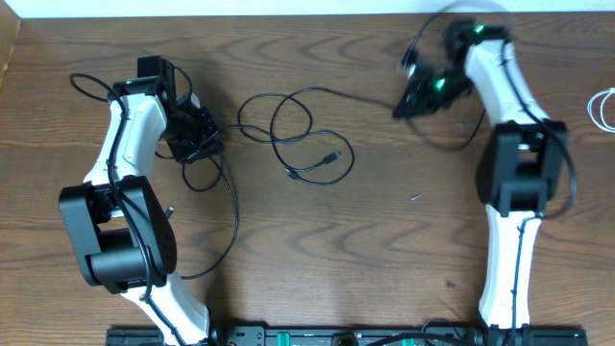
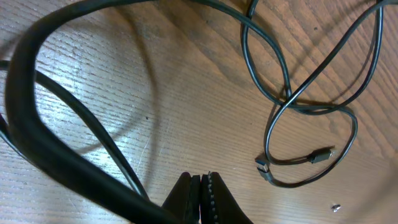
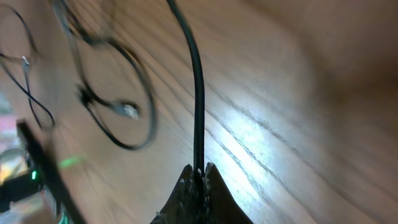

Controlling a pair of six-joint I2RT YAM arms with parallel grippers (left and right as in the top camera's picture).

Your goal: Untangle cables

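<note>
Bright, even light; right wrist view motion-blurred, pale glare on the table (image 3: 249,134)

- My left arm (image 1: 125,154) bends up toward 12 o'clock, with its claw (image 1: 199,135) turned toward 3 o'clock and the jaws pressed together.
- My right arm (image 1: 500,86) reaches toward 12 o'clock. Its claw (image 1: 411,96), blurred, points toward 8 o'clock and pinches a black cable (image 3: 198,93).

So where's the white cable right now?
Overhead view: the white cable lies at the table's far right edge, beyond the right arm, apart from the black cables at centre.
</note>
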